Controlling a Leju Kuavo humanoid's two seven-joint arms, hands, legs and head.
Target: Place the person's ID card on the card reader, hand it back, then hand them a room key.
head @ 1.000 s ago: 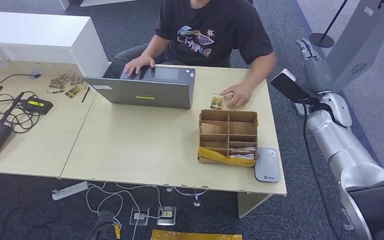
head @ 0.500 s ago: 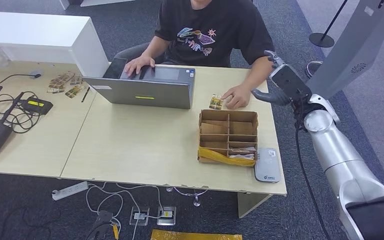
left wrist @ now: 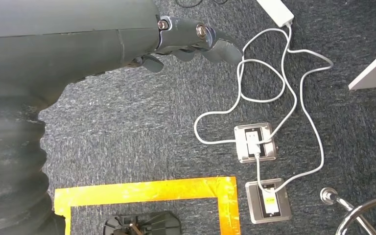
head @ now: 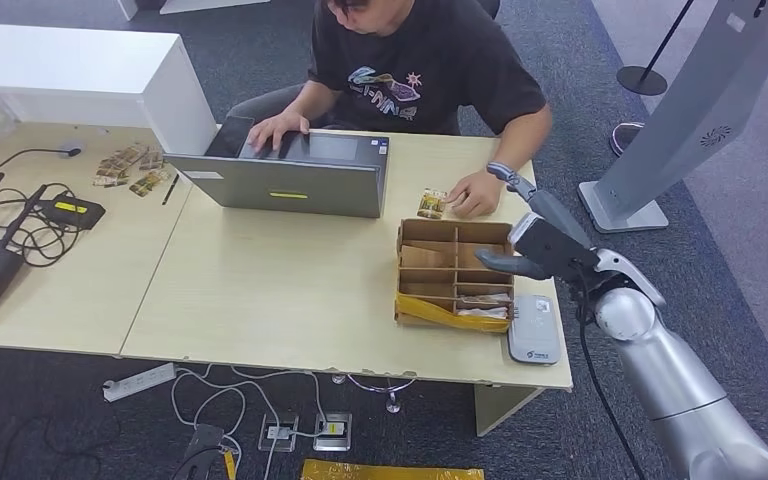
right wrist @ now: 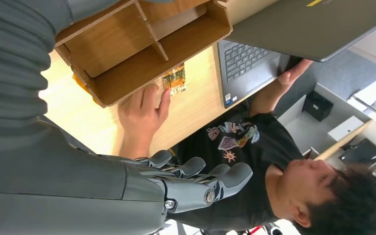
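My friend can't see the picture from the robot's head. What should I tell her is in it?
The robot's right hand reaches over a table, empty, toward a person's hand touching a small card. Nearby are a wooden divided box, a grey card reader and a laptop.

Right hand [head: 527,226] raised, fingers extended and empty; left hand [left wrist: 186,44] hanging, fingers loosely extended.

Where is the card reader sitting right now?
In the head view, the card reader lies flat at the table's near right corner, right beside the cardboard organiser, below the right hand.
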